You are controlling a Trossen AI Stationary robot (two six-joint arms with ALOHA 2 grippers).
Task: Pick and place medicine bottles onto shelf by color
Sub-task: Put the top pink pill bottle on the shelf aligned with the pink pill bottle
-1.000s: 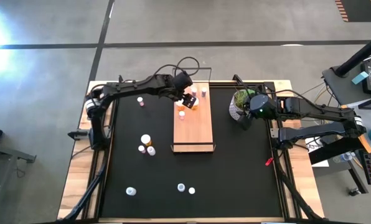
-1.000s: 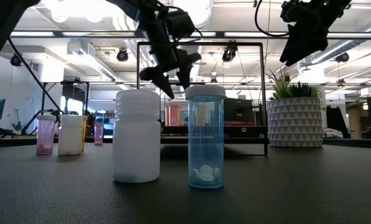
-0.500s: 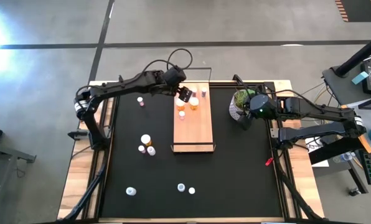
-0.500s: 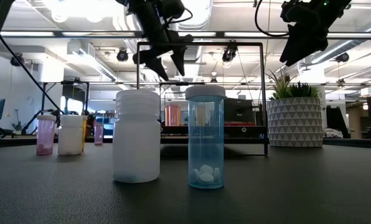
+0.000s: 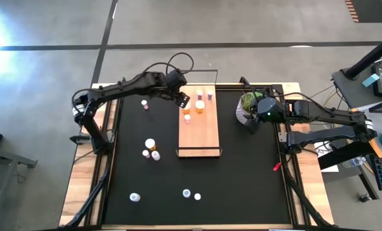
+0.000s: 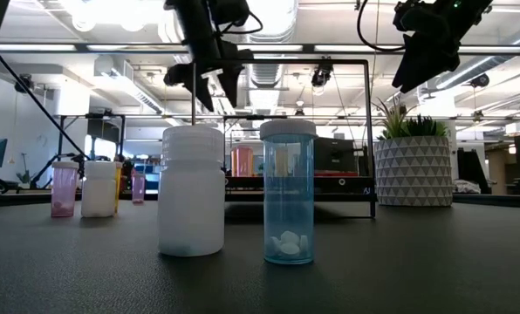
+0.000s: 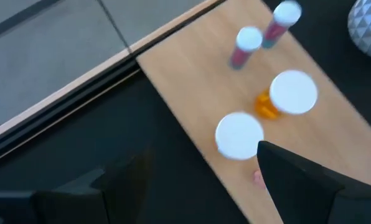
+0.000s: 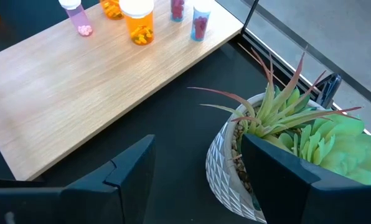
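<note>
Left gripper (image 5: 182,101) hangs open, holding nothing, just off the shelf's (image 5: 200,131) far left corner; nearest orange bottle (image 7: 239,135) stands beside its fingertip, not between the jaws. Five bottles on the shelf's far end: two orange, one pink, two blue. Seven bottles on the black mat (image 5: 242,173). Right gripper (image 5: 254,123) waits open by the potted plant (image 8: 285,155).

overhead looking down, low table-level view, both wrists share shelf (image 8: 104,81)
</note>
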